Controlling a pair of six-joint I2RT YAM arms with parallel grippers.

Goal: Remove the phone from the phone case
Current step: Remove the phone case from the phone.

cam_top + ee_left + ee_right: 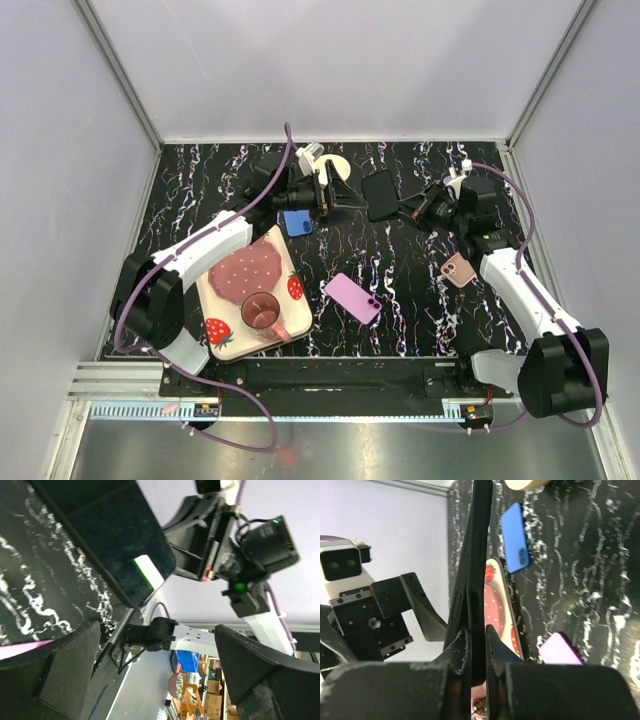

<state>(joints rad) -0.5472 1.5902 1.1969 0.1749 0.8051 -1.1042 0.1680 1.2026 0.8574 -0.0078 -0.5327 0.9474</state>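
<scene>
My right gripper (408, 210) is shut on a black phone in its black case (380, 194) and holds it on edge above the table's middle back. In the right wrist view the fingertips (463, 639) pinch its lower end (476, 580), and two dark layers show edge-on with a side button. My left gripper (345, 203) is open just left of the phone, apart from it. In the left wrist view the phone (115, 535) sits beyond my spread left fingers (70, 665), with nothing between them.
A blue phone (297, 222), a purple phone (352, 297) and a small pink case (459, 269) lie on the black marbled table. A strawberry tray (222, 340) holding a pink cup (262, 312) is front left. A tape roll (336, 166) lies at the back.
</scene>
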